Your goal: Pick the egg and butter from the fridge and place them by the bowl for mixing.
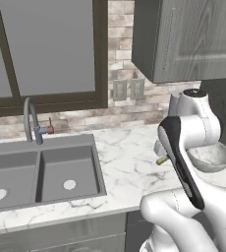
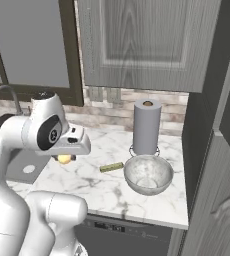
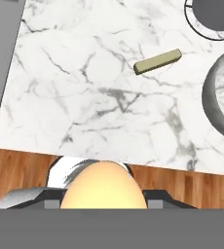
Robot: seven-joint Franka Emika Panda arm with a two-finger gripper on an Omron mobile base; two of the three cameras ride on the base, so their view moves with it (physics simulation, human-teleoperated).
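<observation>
My gripper [image 2: 65, 154] is shut on the egg [image 3: 103, 185], a smooth yellow-orange ovoid that bulges between the jaws low in the hand view. In the right base view the egg [image 2: 64, 159] hangs under the hand, above the marble counter's left part. The butter [image 2: 111, 167], a short olive-yellow stick, lies on the counter just left of the grey bowl [image 2: 148, 174]. From the hand camera the butter [image 3: 158, 62] lies ahead with the bowl [image 3: 223, 97] to its right. One end of the butter [image 1: 161, 160] pokes out from behind the arm. The fridge is out of view.
A paper towel roll [image 2: 147, 126] stands on its holder behind the bowl. A double sink [image 1: 41, 172] with a faucet [image 1: 31, 120] lies left of the counter. Wall cabinets [image 2: 147, 40] hang overhead, and a tall grey cabinet [image 2: 214, 190] closes the counter's right end.
</observation>
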